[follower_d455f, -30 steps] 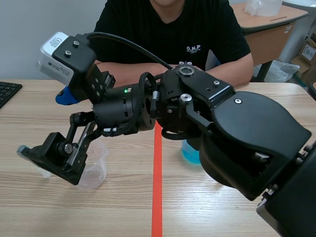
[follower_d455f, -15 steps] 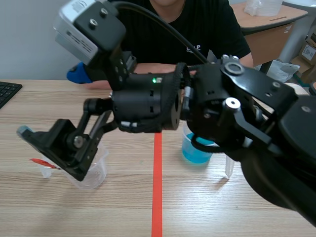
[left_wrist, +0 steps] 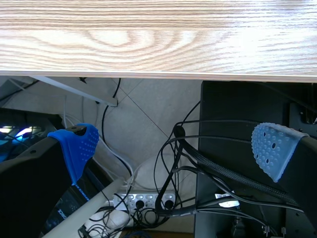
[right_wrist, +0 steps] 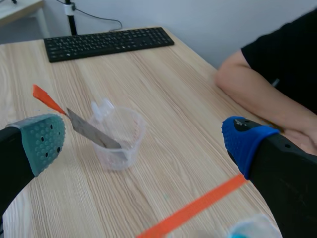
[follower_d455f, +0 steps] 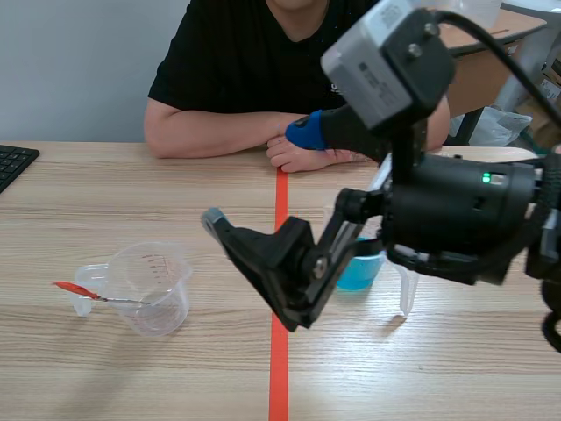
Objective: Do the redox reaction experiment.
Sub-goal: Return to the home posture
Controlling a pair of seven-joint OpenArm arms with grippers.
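Note:
A clear measuring cup (follower_d455f: 156, 288) stands left of the orange tape line. A metal strip with a red tip (follower_d455f: 92, 294) lies across its rim, one end inside. A beaker of blue liquid (follower_d455f: 361, 267) stands right of the line, partly hidden by my right arm. My right gripper (follower_d455f: 259, 175) hangs open above the tape line, between the two vessels, holding nothing. In the right wrist view the cup (right_wrist: 119, 136) and strip (right_wrist: 74, 119) lie ahead of that open gripper (right_wrist: 143, 144). My left gripper (left_wrist: 176, 148) is open below the table edge (left_wrist: 158, 39), over floor cables.
A person sits across the table with folded arms and hands (follower_d455f: 302, 156) resting at the far end of the tape line. A black keyboard (follower_d455f: 13, 162) lies at the far left. A clear handle sticks out on the right of the blue beaker.
My right arm has swung from over the clear cup toward the right and risen, uncovering the cup. The red-tipped strip stays resting in the cup.

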